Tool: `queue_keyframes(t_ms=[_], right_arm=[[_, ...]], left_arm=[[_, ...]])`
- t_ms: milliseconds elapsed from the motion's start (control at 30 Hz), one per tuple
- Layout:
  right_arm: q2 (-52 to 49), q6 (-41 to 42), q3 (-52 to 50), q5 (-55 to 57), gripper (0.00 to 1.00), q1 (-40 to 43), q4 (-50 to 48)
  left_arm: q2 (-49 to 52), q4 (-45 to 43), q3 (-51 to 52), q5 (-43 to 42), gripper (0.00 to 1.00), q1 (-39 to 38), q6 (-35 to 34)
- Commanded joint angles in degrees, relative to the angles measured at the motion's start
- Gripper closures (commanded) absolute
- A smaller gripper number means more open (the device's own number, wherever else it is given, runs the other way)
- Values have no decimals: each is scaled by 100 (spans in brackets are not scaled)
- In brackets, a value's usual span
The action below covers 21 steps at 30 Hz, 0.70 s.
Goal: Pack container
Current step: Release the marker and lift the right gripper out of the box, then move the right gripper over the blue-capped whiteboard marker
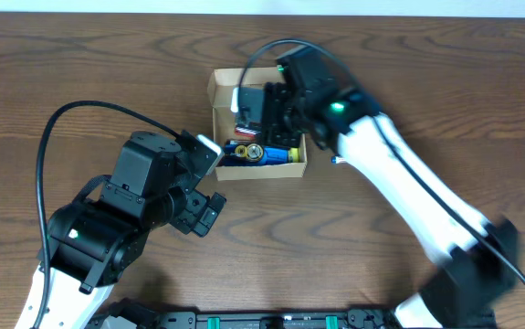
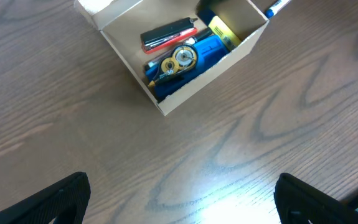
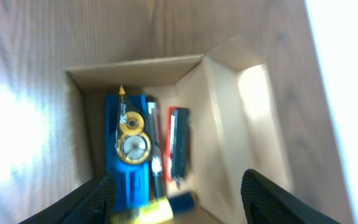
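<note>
**Tan cardboard box part-filled, both pincers empty**

Wood-grain worktop (image 2: 54, 93) fills the near ground. Here the left pincer (image 2: 182, 190) hangs high with its fingers spread wide and nothing between them, a little short of the box's near-left corner.

Just beyond it, mid-worktop, sits the container (image 1: 216, 128). It is open-topped and already holds a blue correction-tape roller (image 3: 131, 146) with yellow wheels, a red-and-black stick (image 3: 179, 146) beside it, and a yellow piece (image 2: 223, 32) towards the right end.

The right pincer (image 3: 177, 186) hovers straight above the opening, its fingers also wide apart and holding nothing. Farthest off, the lid flap (image 3: 253, 106) stands open.

The step appears to be work over the open box with an empty pincer. Doing it well probably means lifting straight up so that neither finger catches a cardboard wall and drags the light box. Should the flap then be folded down, the left pincer could steady the near wall first.

The only legible writing is a small mark near the roller's tip that seems to read "36". The box sides are plain, and no brand can be made out.
</note>
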<state>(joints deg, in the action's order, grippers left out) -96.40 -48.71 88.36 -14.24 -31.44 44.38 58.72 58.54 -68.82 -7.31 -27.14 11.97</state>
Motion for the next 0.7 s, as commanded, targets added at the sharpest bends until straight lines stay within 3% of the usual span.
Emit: queue_keyframes(t_ms=[0, 200, 500, 667], right_arm=[[625, 81, 48, 509, 35, 31, 415], [1143, -66, 48, 831, 39, 354, 1552], [901, -533, 46, 352, 43, 1419, 2433], [501, -538, 44, 127, 36, 1919, 2529]], left_arm=[[4, 13, -68, -15, 5, 20, -42], [4, 13, -68, -15, 5, 20, -42], [4, 13, -68, -15, 5, 20, -42], [4, 13, -68, -15, 5, 20, -42]])
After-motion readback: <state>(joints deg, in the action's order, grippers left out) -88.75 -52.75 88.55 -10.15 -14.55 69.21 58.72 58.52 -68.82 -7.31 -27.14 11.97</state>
